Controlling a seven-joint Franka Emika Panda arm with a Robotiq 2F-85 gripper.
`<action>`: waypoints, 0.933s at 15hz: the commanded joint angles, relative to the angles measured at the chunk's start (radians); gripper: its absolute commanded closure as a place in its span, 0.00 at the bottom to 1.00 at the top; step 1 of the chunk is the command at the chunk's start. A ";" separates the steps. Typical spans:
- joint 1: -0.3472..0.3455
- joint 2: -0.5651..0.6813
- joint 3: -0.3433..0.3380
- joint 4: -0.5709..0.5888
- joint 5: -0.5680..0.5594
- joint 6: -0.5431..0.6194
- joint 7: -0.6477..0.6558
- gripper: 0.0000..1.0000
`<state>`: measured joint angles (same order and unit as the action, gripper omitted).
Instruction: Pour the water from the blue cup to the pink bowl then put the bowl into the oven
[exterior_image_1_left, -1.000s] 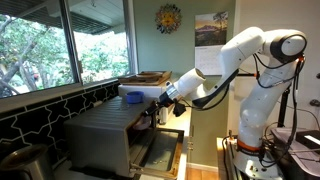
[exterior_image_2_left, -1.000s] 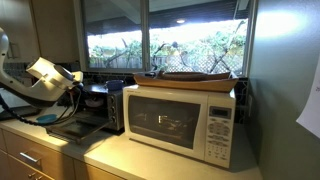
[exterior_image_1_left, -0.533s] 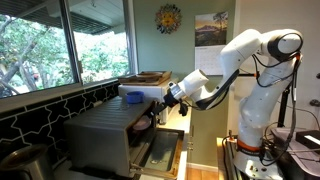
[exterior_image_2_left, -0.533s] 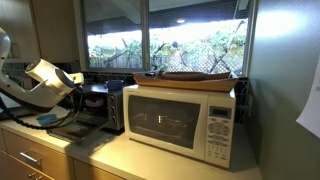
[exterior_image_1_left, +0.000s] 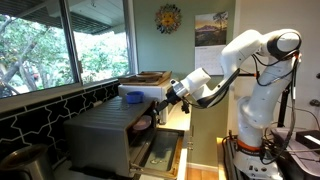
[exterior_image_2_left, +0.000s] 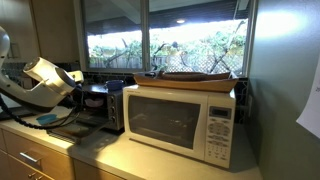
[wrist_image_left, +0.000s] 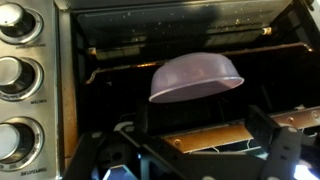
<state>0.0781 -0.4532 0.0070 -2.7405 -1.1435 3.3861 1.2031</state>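
Observation:
The pink bowl (wrist_image_left: 196, 76) sits on the rack inside the oven (wrist_image_left: 30, 90), upright and apart from my gripper. It shows dimly in the oven opening in an exterior view (exterior_image_1_left: 144, 122). The grey oven (exterior_image_1_left: 100, 130) stands with its door hinged down and open; it also shows in an exterior view (exterior_image_2_left: 100, 102). My gripper (wrist_image_left: 195, 150) is open and empty, just outside the oven mouth and in front of the bowl (exterior_image_1_left: 166, 102). The blue cup (exterior_image_1_left: 131, 96) stands on top of the oven.
A white microwave (exterior_image_2_left: 180, 120) stands beside the oven, with a wooden tray (exterior_image_2_left: 195, 78) on top. The open oven door (exterior_image_1_left: 160, 150) juts out below my gripper. Windows and a tiled wall run behind the counter.
My gripper has barely moved and is still at the oven mouth. The pink bowl stays on the rack inside.

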 joint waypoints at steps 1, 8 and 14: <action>0.103 0.005 -0.091 -0.002 -0.091 -0.013 0.061 0.00; 0.268 0.014 -0.223 -0.005 -0.420 -0.035 0.293 0.00; 0.146 0.032 -0.133 -0.006 -0.652 -0.003 0.581 0.00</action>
<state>0.2961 -0.4268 -0.1809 -2.7464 -1.6923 3.3719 1.6434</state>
